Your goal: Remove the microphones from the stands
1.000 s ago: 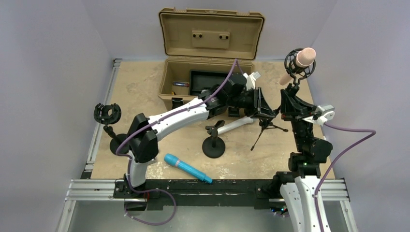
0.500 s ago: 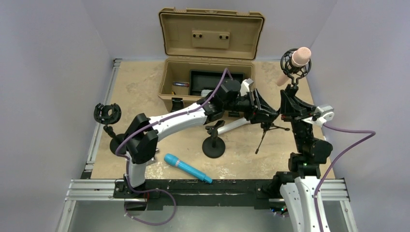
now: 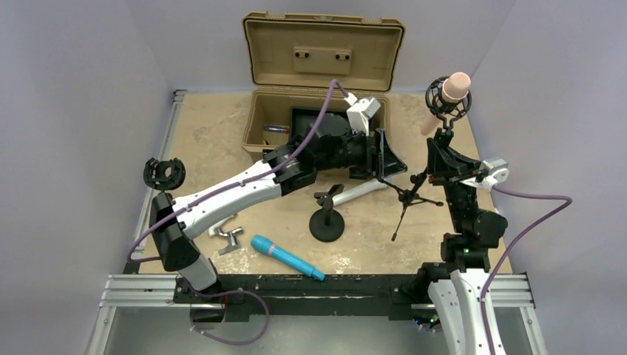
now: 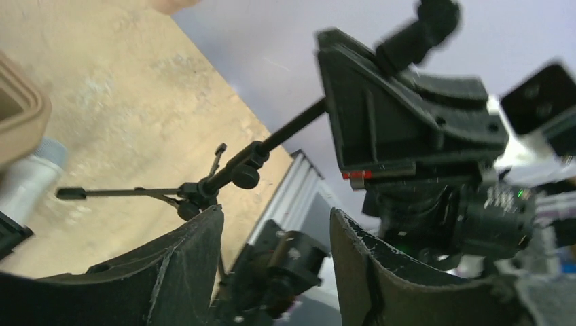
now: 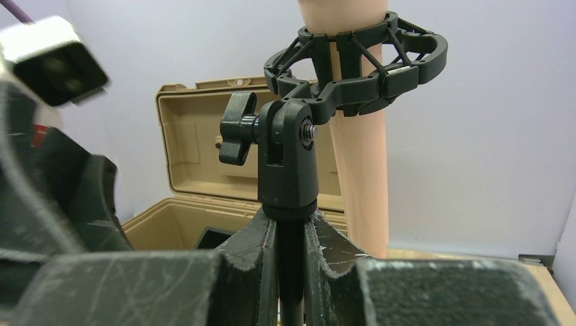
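A peach-pink microphone (image 3: 452,87) sits in a black shock mount (image 3: 444,102) on top of a thin black tripod stand (image 3: 409,198) at the right of the table. My right gripper (image 3: 442,151) is shut on the stand's pole just under the mount. The right wrist view shows its fingers (image 5: 291,234) pressed on the pole, with the mount (image 5: 353,64) and microphone body (image 5: 358,163) above them. My left gripper (image 3: 393,159) is open and empty, just left of the stand. In the left wrist view its jaws (image 4: 275,217) stand wide apart below the pole (image 4: 272,141).
An open tan case (image 3: 255,126) stands at the back. A blue microphone (image 3: 287,257) lies near the front edge. A round-base stand (image 3: 327,223), a white tube (image 3: 362,191), a silver clip (image 3: 228,235) and a second shock mount stand (image 3: 164,174) are on the table.
My left arm has swung its elbow out to the left and its wrist has risen and pulled back from the stand's legs. The stand has tipped more upright, and the microphone has shifted slightly left.
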`<action>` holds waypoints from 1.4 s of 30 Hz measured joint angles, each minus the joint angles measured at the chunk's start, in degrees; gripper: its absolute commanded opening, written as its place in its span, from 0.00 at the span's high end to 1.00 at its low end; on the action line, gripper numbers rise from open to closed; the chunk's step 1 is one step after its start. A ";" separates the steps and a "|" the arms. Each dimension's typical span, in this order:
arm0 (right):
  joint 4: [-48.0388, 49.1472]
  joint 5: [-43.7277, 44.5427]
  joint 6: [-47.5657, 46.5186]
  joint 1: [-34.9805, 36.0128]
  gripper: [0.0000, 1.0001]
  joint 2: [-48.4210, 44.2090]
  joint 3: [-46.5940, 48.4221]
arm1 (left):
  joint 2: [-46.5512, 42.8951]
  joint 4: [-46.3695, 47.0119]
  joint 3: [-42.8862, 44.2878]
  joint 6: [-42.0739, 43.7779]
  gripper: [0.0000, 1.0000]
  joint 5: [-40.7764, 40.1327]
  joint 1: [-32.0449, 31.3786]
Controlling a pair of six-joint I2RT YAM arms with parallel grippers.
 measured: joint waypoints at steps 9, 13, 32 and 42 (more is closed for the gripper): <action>-0.31 0.00 0.13 0.00 1.00 0.90 0.04 | 5.35 -3.61 6.84 23.37 0.47 -1.46 -4.50; -0.28 0.00 0.15 0.00 1.00 1.16 0.09 | 9.77 -6.05 10.51 25.64 0.49 -0.98 -4.13; -0.42 -0.02 0.17 0.00 1.00 1.57 0.11 | 17.29 -9.42 17.11 22.71 0.64 4.22 -4.00; -0.46 -0.02 0.33 0.00 1.00 1.44 0.11 | 18.49 -10.58 17.31 19.89 1.00 4.72 -3.93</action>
